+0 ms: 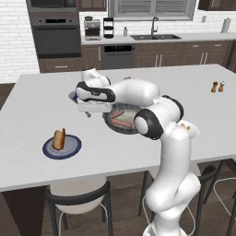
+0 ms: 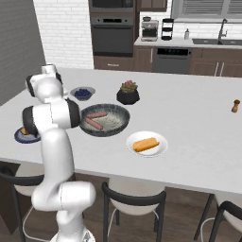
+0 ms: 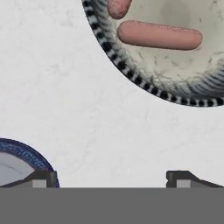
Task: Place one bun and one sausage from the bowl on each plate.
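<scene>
The wide dark bowl (image 1: pixel 120 131) (image 2: pixel 106 133) (image 3: pixel 131 72) holds two sausages (image 1: pixel 120 121) (image 2: pixel 93 124) (image 3: pixel 159 36) on its pale speckled inside. A bun with a sausage (image 1: pixel 58 138) lies on the dark blue plate (image 1: pixel 72 149) (image 3: pixel 17 155). The white plate (image 2: pixel 158 149) carries one bun (image 2: pixel 145 144). My gripper (image 1: pixel 88 113) (image 3: pixel 113 179) hangs open over bare counter between the bowl and the blue plate, with nothing between its fingertips (image 3: pixel 41 178). In the right base view my arm covers most of the blue plate (image 2: pixel 21 138).
A small bowl of blue berries (image 2: pixel 82 92) and a black pot with a plant (image 2: pixel 128 93) stand behind the big bowl. Two shakers (image 1: pixel 217 86) sit far right on the counter. Stools stand along the counter's near edge.
</scene>
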Robot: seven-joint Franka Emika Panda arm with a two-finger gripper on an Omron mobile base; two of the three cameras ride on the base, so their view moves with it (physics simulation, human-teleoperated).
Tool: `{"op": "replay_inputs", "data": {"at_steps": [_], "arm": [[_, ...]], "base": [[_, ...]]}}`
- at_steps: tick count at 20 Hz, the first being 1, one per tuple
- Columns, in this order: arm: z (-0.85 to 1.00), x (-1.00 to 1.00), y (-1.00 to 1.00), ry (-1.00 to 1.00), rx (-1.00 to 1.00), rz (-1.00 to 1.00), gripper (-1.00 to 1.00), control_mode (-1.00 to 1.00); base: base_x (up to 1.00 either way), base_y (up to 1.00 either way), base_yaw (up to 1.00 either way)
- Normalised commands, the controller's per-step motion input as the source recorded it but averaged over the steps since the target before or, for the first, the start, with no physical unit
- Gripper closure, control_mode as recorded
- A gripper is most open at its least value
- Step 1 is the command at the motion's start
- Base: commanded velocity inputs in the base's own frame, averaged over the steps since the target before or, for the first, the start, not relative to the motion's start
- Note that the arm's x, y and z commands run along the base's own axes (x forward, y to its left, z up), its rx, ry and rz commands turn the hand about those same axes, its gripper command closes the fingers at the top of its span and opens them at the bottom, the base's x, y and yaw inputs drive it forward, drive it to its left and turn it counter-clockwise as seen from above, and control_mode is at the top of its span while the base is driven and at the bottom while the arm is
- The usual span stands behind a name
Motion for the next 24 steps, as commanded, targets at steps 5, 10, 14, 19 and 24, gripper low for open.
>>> {"op": "replay_inputs", "data": {"at_steps": [5, 10, 14, 19, 24], "arm": [[0.05, 0.00, -0.78, 0.00, 0.00, 0.08, -1.00, -1.00], [0.08, 0.00, -0.67, 0.00, 0.00, 0.17, -1.00, -1.00], [-0.01, 0.11, -0.39, 0.05, 0.00, 0.29, -1.00, -1.00], [-0.20, 0.21, -0.20, 0.03, 0.03, 0.35, -1.00, -1.00], [-0.17, 0.68, -0.19, 0.09, 0.01, 0.32, -1.00, -1.00]], "base": [[0.00, 0.00, 0.00], [0.00, 0.00, 0.00], [0.00, 0.00, 0.00], [0.00, 0.00, 0.00], [0.00, 0.00, 0.00]]}}
